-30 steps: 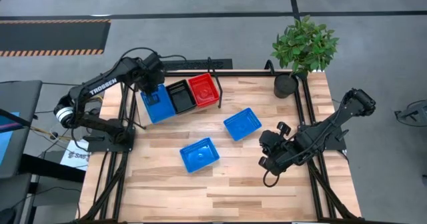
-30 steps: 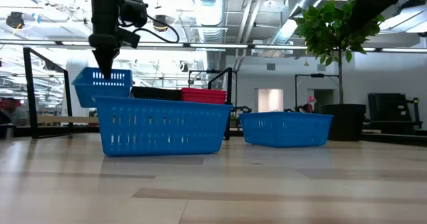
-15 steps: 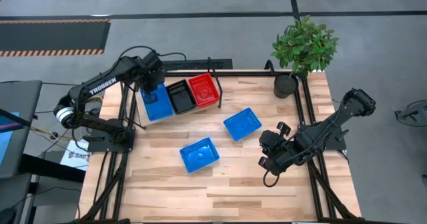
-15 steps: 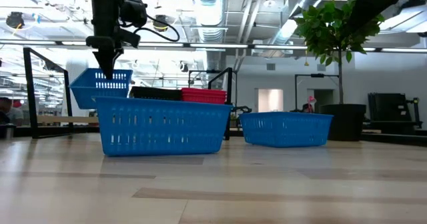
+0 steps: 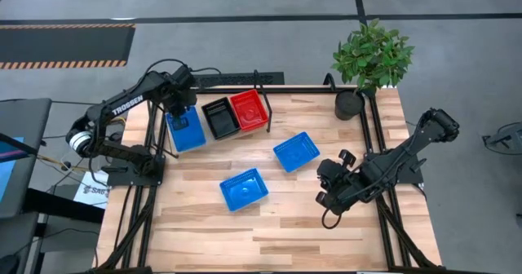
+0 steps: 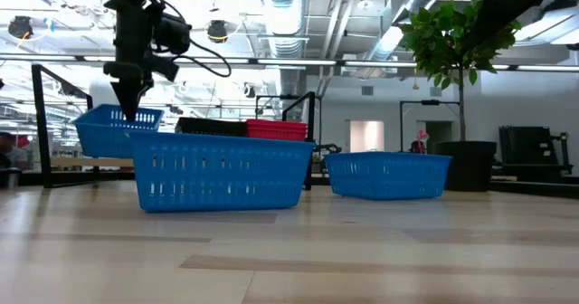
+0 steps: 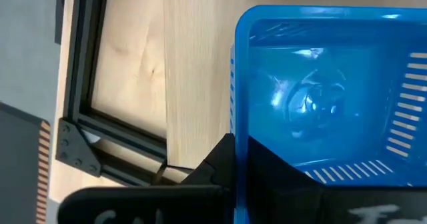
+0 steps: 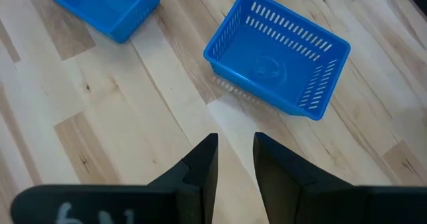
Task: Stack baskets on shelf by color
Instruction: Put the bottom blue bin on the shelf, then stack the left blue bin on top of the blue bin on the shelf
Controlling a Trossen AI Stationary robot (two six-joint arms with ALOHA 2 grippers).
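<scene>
Seen from above: grey floor all round, a butcher-block desk [image 5: 269, 225] in a black frame, a potted plant [image 5: 371, 58] at the far right corner. At the far left edge, the shelf [image 5: 216, 135] carrying a black basket [image 5: 219, 117] and a red basket [image 5: 249, 109] side by side, with the held blue basket [image 5: 187, 130] just beside the black one under the left tool [image 5: 181, 104]. Two more blue baskets loose on the desk, the near blue basket [image 5: 244, 188] and the far blue basket [image 5: 296, 152], well apart from the shelf. Right tool [image 5: 330, 188] parked near the right edge.

From desk height: an open workshop with bright ceiling lights and ducts behind. Held basket tilted, hanging off one pinched wall. Likely trouble: slipping from so narrow a grip, or landing crooked and nudging the black basket out of line.

From the left wrist: left tool pinching the basket's far rim, one finger inside, one outside; pale shelf board and black frame corner alongside. Risk here of the basket's outer edge overhanging the board on release.

From the right wrist: right tool slightly spread, pinching nothing, hovering over bare wood short of the far blue basket.
</scene>
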